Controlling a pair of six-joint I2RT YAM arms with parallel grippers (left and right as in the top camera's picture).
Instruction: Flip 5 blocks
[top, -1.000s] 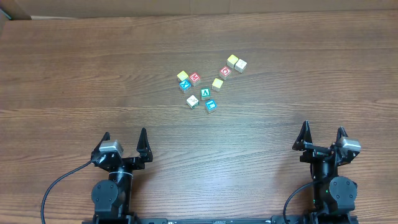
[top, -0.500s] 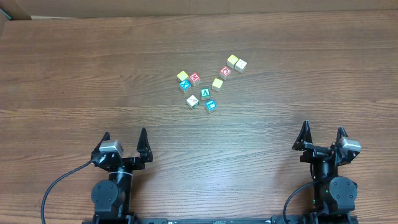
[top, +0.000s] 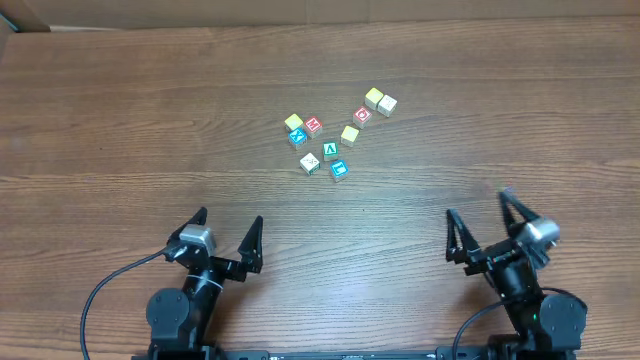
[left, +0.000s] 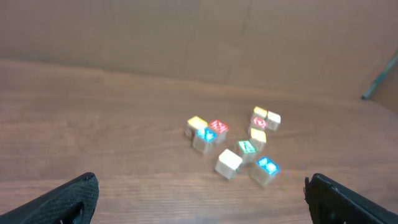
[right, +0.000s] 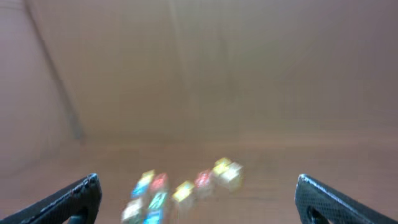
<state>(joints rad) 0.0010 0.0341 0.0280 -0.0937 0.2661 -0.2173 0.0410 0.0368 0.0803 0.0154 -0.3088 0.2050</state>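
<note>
I count ten blocks (top: 330, 150) on the one table (top: 120, 120): three with yellow tops, three blue or teal, two red, two cream. There are two arms, with a left gripper (top: 230, 217) and a right gripper (top: 478, 203).

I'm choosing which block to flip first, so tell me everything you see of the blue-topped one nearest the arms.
The blue-topped block is a tiny cube with wooden sides and a blue top bearing a white mark too small to read. It sits flat on the table, at the cluster's near edge, close to a teal-topped block; contact unclear. Nothing holds it.
</note>
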